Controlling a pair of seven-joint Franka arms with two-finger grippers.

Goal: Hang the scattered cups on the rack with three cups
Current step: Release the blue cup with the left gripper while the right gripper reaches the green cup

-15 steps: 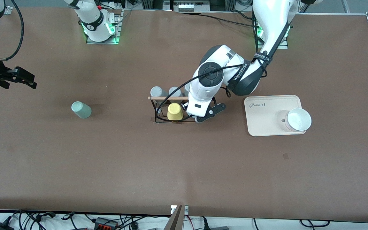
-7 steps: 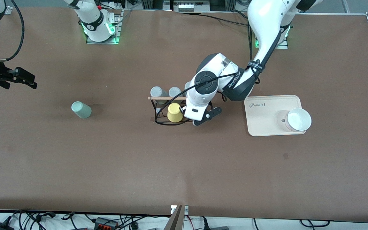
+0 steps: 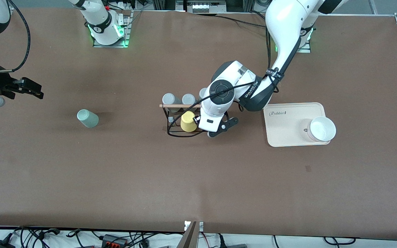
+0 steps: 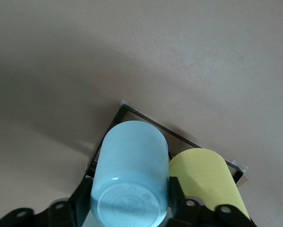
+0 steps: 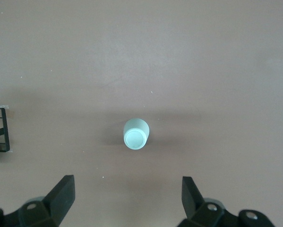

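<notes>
The light blue cup (image 4: 130, 177) stands upside down between the fingers of my left gripper (image 4: 129, 198), which is opening around it at the black wire rack (image 4: 146, 120), right beside the yellow cup (image 4: 207, 175). In the front view the left arm's hand (image 3: 215, 112) covers the blue cup at the rack (image 3: 179, 106), whose wooden rod runs across its top. The pale mint cup (image 3: 87, 118) lies on the table toward the right arm's end. My right gripper (image 5: 129, 189) hangs open above the mint cup (image 5: 135, 134) with nothing between its fingers.
Three grey cups (image 3: 168, 99) and the yellow cup (image 3: 188, 121) hang on the rack. A beige tray (image 3: 288, 134) with a white bowl (image 3: 322, 129) lies toward the left arm's end. The rack's corner (image 5: 0, 130) shows in the right wrist view.
The left hand has come down and shifted slightly along the rack toward the yellow cup, and is now opening around the blue cup. The right gripper has drifted a little toward the mint cup.
</notes>
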